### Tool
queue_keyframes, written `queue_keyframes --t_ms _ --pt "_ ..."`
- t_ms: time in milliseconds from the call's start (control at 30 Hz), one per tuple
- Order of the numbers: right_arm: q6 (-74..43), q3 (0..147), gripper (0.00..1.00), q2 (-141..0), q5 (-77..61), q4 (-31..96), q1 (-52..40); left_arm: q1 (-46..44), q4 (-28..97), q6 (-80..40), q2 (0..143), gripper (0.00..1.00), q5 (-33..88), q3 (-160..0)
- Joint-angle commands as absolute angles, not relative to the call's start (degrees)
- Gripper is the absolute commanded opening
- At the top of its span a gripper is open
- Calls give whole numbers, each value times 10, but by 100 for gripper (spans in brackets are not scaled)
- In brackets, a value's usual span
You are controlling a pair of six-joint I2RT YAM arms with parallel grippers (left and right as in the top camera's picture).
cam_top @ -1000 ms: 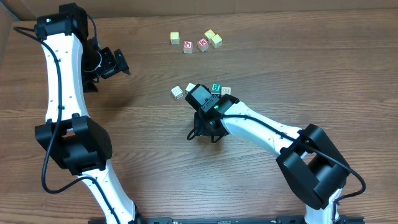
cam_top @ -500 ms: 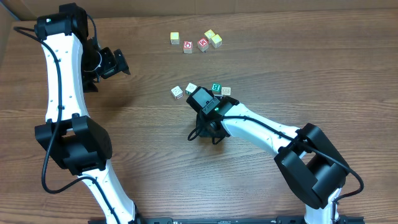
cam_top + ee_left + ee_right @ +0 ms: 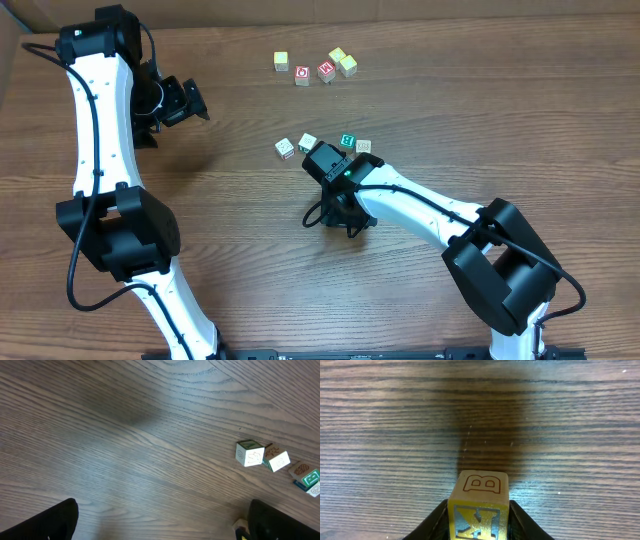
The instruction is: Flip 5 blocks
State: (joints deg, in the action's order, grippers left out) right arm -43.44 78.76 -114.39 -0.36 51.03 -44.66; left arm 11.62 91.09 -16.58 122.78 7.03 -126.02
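Looking from overhead, my right claw [image 3: 340, 214] covers what it grips; four blocks [image 3: 307, 142] lie near my wrist. My left claw [image 3: 186, 100] is spread wide, empty. Left wrist view cuts its tips off at the corners. Right wrist view: I clench one block [image 3: 479, 502], B on top, bottom cut off.

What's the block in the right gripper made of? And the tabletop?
Block: looks like light wood with a matte finish. The B on its top face seems pressed or burned in as an outline, and the side face carries a printed yellow and blue-green letter. Tabletop: brown with a straight wood grain and a low sheen. Whether it is solid wood, veneer or laminate cannot be told.
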Motion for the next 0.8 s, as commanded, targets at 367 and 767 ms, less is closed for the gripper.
queue_keyframes --t_ms 367,767 --pt "-435 806 47 -1150 -12 507 -447 112 910 -174 1211 100 69 -1265" --pt "-403 834 55 -1150 -35 517 -417 112 910 -174 1211 100 69 -1265"
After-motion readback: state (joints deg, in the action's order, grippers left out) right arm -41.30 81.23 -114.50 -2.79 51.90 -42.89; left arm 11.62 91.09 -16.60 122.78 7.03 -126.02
